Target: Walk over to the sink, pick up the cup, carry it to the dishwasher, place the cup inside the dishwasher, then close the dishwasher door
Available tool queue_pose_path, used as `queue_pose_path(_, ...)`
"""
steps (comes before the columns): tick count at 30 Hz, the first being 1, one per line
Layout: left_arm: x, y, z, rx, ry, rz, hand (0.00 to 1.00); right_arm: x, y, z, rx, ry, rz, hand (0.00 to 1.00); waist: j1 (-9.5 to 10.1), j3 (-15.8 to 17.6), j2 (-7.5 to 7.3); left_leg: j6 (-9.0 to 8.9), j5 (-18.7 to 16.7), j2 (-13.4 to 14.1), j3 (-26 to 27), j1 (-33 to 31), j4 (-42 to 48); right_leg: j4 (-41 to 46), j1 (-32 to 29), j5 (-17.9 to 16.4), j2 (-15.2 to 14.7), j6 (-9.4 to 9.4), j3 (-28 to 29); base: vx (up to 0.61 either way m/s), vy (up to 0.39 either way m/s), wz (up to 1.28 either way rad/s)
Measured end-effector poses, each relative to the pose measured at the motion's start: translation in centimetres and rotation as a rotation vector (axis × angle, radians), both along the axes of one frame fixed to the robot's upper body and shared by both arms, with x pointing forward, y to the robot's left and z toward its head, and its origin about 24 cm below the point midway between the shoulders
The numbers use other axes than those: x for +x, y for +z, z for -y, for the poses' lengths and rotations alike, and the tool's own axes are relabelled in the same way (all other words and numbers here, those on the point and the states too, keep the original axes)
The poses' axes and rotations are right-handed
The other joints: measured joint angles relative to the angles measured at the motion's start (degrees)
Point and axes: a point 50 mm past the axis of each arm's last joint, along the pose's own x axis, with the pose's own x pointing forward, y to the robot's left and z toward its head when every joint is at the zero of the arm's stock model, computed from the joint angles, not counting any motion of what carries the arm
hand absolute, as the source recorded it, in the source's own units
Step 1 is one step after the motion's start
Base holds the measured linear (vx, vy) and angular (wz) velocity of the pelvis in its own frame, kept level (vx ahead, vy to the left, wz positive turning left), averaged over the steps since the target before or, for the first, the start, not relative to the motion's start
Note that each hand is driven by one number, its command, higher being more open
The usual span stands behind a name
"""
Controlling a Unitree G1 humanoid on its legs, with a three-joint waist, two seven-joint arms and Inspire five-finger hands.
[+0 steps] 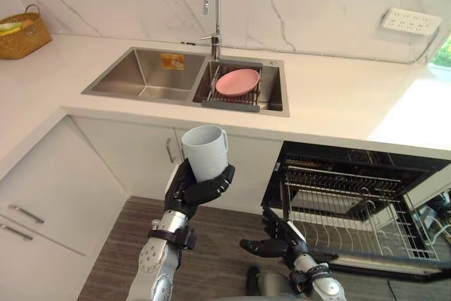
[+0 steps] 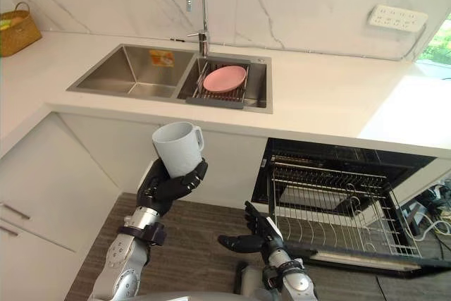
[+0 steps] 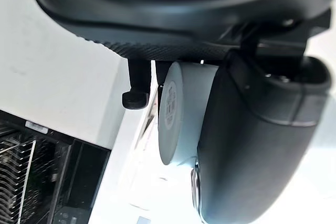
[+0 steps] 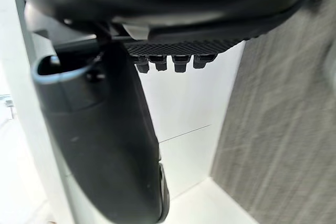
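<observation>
Left eye view: one yellow sticker, its print too small to read, marks the sink's left basin; one pink plate lies in the right. The left hand curls round the single grey cup, upright below the counter. The right hand hangs with fingers loosely spread beside the open dishwasher.

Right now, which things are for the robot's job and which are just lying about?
For the job: cup, held in the left hand; open dishwasher; sink.
Just lying about: pink plate, basket, tap, wall socket.
</observation>
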Motion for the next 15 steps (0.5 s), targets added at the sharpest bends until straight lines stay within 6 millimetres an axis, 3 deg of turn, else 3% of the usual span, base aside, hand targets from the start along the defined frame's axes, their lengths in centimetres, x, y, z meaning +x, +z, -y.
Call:
queue_pose_path(3,-0.1,0.1,1.2,-0.03,-0.031,0.001,0.0,0.2,0.7,0.6,-0.016,-0.04,0.034,1.0,0.83,0.6,0.35,1.02,1.9,4.1,-0.7,-5.7,16.5,-1.1,3.8,-2.4,1.6,-1.62,-1.6,0.2,-0.197,0.12)
queue_pose_path(4,-0.2,0.2,1.9,-0.055,-0.039,0.007,0.0,0.4,1.4,1.3,-0.032,-0.067,0.069,1.0,1.81,0.8,0.95,1.84,9.4,8.9,-1.5,-12.9,32.9,-3.3,7.4,-3.2,3.8,-2.42,-1.7,0.23,-0.162,-0.05)
queue_pose_path(6,-0.2,0.4,2.0,-0.063,-0.039,0.011,0.0,0.6,2.1,1.6,-0.044,-0.073,0.101,1.0,2.51,0.5,1.13,1.32,8.4,10.5,-1.5,-16.5,37.3,-4.9,9.0,-3.4,4.6,-2.75,-1.4,0.25,-0.105,-0.19)
queue_pose_path(9,-0.1,0.9,2.1,-0.077,-0.044,0.041,0.0,1.3,2.9,1.9,-0.053,-0.086,0.146,1.0,3.31,-0.2,0.84,1.76,2.9,8.1,-0.7,-19.1,27.0,-7.6,10.7,-3.2,4.7,-3.1,1.1,0.21,-0.024,-0.33)
queue_pose_path(11,-0.1,0.9,2.0,-0.067,-0.047,0.041,0.0,1.6,3.0,1.8,-0.047,-0.084,0.152,1.0,4.33,-0.7,0.81,1.18,2.6,4.5,-3.5,-18.0,13.9,-8.3,10.7,-2.7,4.5,-2.89,3.9,0.25,0.056,-0.72)
queue_pose_path(13,-0.2,0.7,1.8,-0.059,-0.046,0.032,0.0,2.3,3.0,1.5,-0.041,-0.07,0.155,1.0,4.63,-0.7,0.8,1.09,3.8,0.9,-8.6,-17.3,3.2,-8.7,10.6,-2.0,4.2,-1.2,7.0,0.24,0.133,-0.9)
queue_pose_path(14,-0.4,0.5,1.9,-0.059,-0.048,0.024,0.0,2.6,2.9,1.3,-0.039,-0.061,0.152,1.0,4.8,-1.0,1.41,0.77,7.7,-0.4,-11.6,-16.8,-2.0,-8.3,10.3,-2.3,4.3,-0.14,9.3,0.2,0.164,-0.98)
queue_pose_path(15,-0.6,0.3,1.9,-0.06,-0.05,0.013,0.0,2.5,2.7,1.2,-0.036,-0.062,0.142,1.0,5.07,-1.6,1.8,-1.84,10.9,-0.8,-11.8,-16.0,-3.0,-7.6,10.0,-2.9,4.4,0.98,11.6,0.21,0.2,-0.86)
